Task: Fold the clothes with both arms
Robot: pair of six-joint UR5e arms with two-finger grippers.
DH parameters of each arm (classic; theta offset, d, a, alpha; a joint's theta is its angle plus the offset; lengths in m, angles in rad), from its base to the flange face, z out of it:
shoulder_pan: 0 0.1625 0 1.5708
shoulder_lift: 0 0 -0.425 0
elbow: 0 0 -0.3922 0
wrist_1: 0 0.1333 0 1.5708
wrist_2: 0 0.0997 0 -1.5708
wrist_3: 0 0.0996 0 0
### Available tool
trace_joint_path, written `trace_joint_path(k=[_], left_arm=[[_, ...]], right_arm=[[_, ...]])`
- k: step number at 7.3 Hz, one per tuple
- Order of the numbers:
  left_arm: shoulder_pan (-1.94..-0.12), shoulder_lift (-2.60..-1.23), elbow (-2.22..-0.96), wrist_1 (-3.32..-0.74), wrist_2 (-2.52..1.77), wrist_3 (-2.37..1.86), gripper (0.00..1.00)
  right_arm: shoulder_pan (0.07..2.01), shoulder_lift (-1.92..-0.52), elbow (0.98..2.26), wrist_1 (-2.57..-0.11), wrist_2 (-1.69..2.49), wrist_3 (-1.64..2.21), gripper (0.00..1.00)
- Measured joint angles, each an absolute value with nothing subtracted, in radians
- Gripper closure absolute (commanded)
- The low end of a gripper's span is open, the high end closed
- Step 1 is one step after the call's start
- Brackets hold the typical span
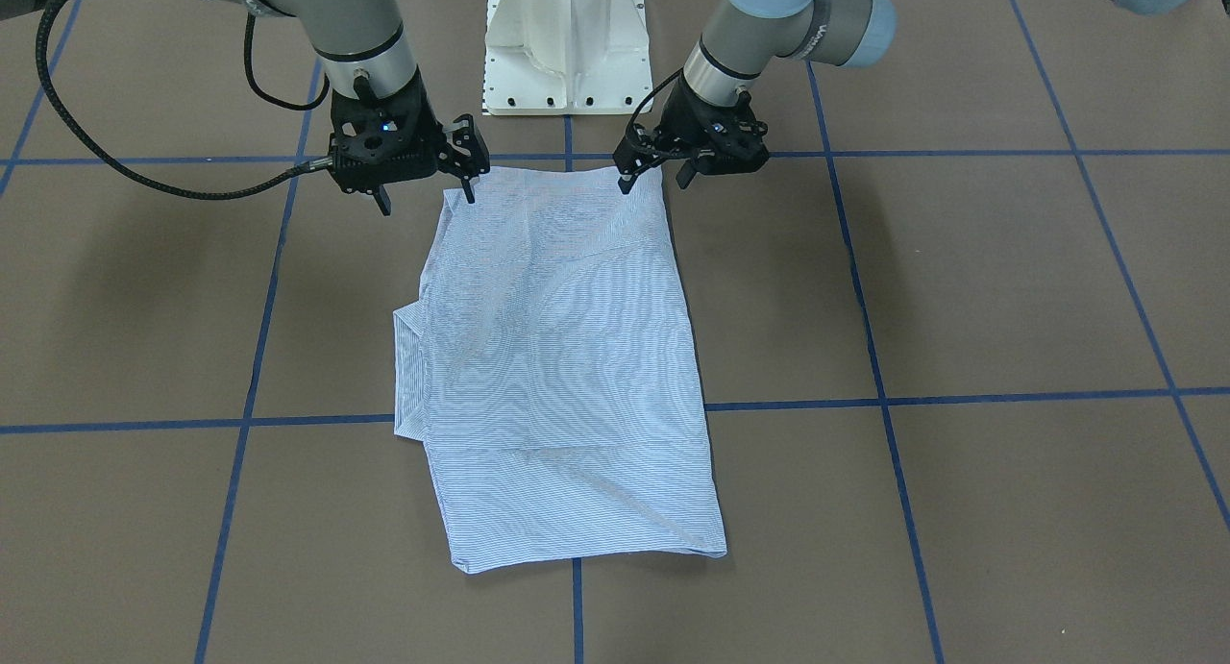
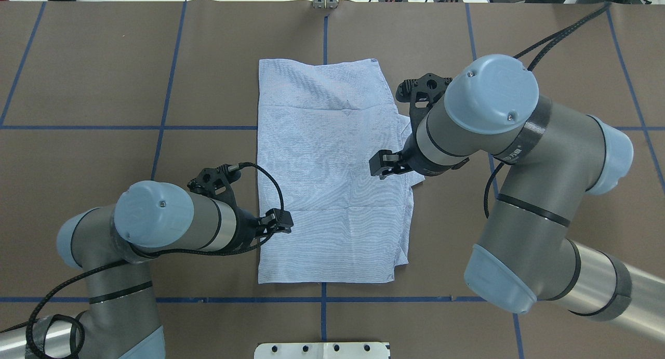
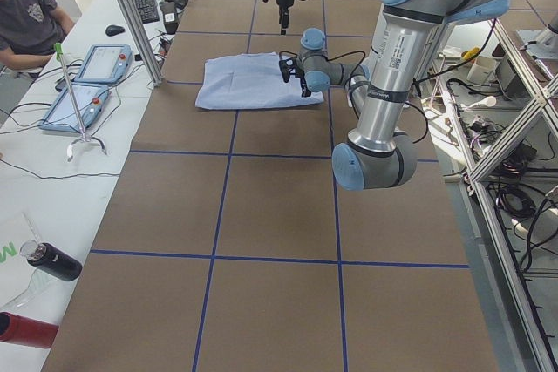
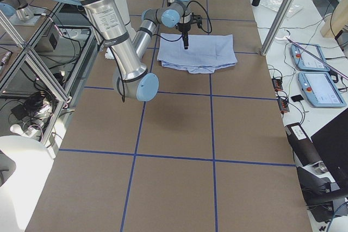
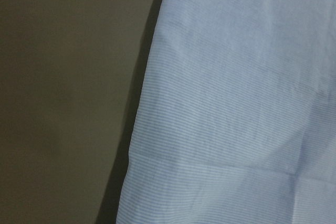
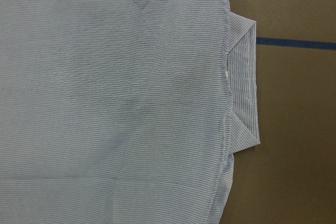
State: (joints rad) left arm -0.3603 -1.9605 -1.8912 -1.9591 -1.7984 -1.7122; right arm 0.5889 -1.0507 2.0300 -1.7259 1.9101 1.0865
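Shirt (image 1: 567, 356) lies flat on the brown desk (image 1: 961, 289), folded into a rough rectangle. It sits mid-desk, its near edge just in front of the white base (image 1: 567, 49) and across the blue tape lines (image 1: 961, 397). The collar (image 6: 244, 77) pokes out from under the fold on the robot's R side.

L claw (image 1: 656, 178) hangs at the shirt corner nearest the base, fingers spread wide, nothing between them. One fingertip is over the cloth edge, the other off to the side over bare desk; can't tell if the tip touches.

R claw (image 1: 428, 198) is high above the shirt's collar side, also wide open and empty. Both fingertips are high over the cloth.

L wrist cam shows the shirt's side edge plus desk only. R wrist cam shows cloth and collar.
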Motion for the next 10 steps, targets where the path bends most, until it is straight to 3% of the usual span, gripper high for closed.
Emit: trace_joint_path(k=[4,5,6,7,10], left_arm=[[-0.307,-1.962,-1.861,-1.956,-1.770,-1.721,0.10],[-0.304,-1.962,-1.857,-1.955,-1.769,-1.722,0.18],[-0.302,-1.962,-1.856,-1.955,-1.769,-1.722,0.38],[-0.302,-1.961,-1.855,-1.954,-1.769,-1.723,0.48],[-0.302,-1.955,-1.853,-1.954,-1.770,-1.723,0.49]], right_arm=[[0.577,-1.082,2.078,-1.702,1.933,1.112,0.00],[0.577,-1.083,2.082,-1.701,1.941,1.112,0.00],[0.577,-1.084,2.086,-1.701,1.948,1.112,0.00],[0.577,-1.084,2.090,-1.701,1.951,1.112,0.00],[0.578,-1.084,2.098,-1.701,1.955,1.114,0.00]])
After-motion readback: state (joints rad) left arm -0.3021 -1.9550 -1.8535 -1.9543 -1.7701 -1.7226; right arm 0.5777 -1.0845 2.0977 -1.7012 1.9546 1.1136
